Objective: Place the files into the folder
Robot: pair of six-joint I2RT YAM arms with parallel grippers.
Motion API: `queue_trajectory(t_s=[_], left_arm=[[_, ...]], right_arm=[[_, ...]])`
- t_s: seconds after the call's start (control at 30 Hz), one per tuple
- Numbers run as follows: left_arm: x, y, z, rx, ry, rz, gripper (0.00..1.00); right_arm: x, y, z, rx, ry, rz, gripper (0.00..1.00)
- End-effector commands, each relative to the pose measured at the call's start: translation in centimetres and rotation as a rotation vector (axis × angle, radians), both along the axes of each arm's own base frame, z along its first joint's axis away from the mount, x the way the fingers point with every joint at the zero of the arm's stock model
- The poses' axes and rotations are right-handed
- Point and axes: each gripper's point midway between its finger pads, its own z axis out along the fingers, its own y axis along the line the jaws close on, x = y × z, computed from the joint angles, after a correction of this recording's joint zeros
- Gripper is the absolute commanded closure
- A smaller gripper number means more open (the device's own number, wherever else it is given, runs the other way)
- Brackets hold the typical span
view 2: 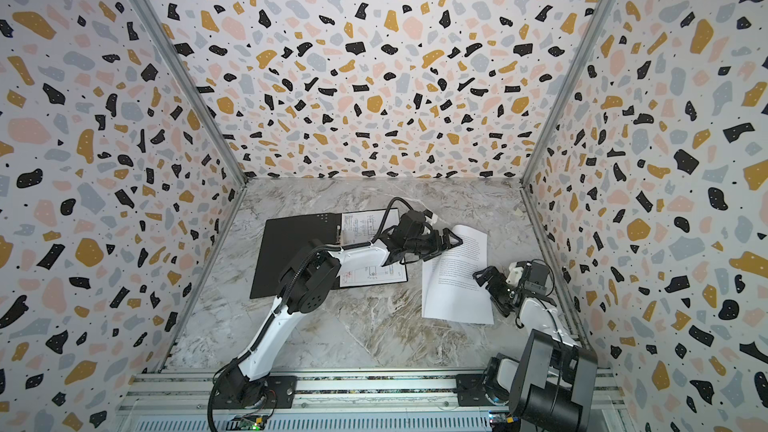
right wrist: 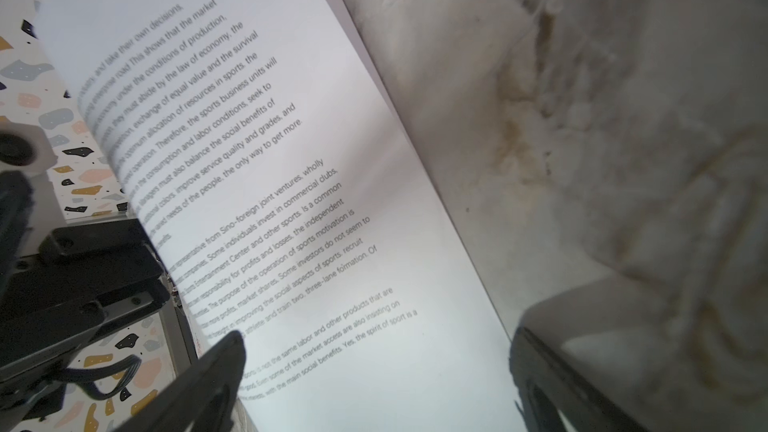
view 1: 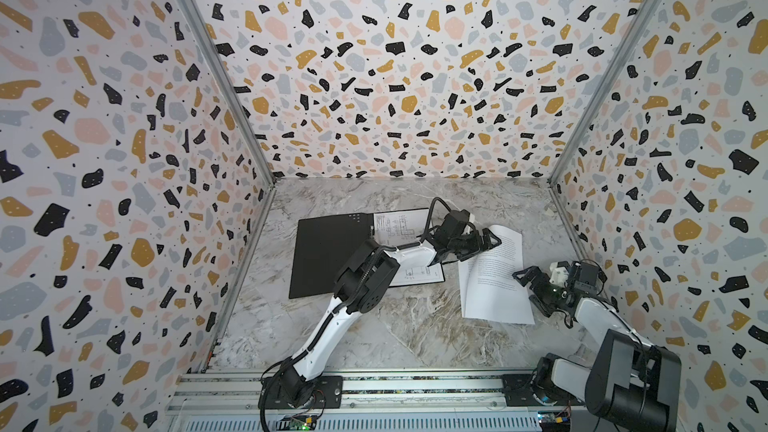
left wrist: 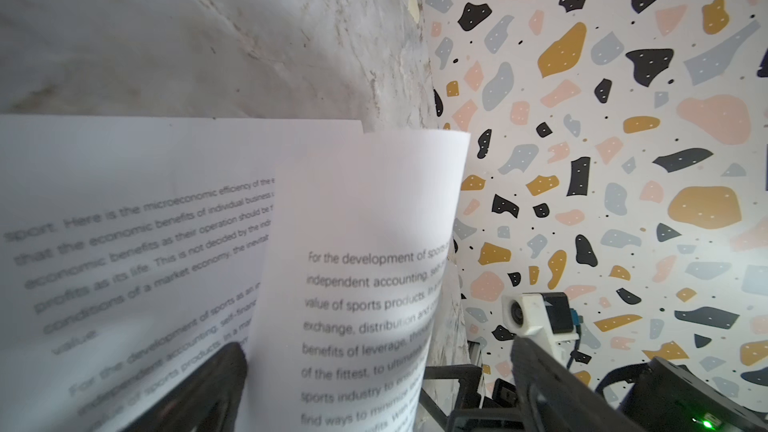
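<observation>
The folder point(view 1: 332, 255) lies open on the table, left of centre, black inside up. One of the files, a diagram sheet point(view 1: 399, 226), rests on its right half, partly under my left arm. A printed text sheet point(view 1: 494, 284) lies on the table to the right, its left edge curled upward. My left gripper point(view 1: 492, 243) reaches across to that raised edge. In the left wrist view the curled paper point(left wrist: 365, 243) stands between the open fingers point(left wrist: 224, 371). My right gripper point(view 1: 525, 290) is open at the sheet's right edge, one finger point(right wrist: 216, 363) over the page point(right wrist: 291, 160).
Patterned walls point(view 1: 104, 160) close in the marble table point(view 1: 374, 326) on three sides; the right wall is near my right arm. An aluminium rail point(view 1: 415, 384) with both arm bases runs along the front edge.
</observation>
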Motion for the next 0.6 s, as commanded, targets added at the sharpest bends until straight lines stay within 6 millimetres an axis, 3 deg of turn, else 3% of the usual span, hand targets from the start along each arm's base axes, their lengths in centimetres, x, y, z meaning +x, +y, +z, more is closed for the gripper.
queue_trajectory(t_s=[0.0, 0.57], left_arm=[[-0.2, -0.6, 5.5, -0.122, -0.057, -0.012, 0.0], [-1.0, 0.4, 6.7, -0.213, -0.018, 0.025, 0.0]], right_arm=[[-1.2, 0.6, -1.1, 0.017, 0.049, 0.013, 0.0], [-1.3, 0.6, -1.9, 0.014, 0.07, 0.017, 0.0]])
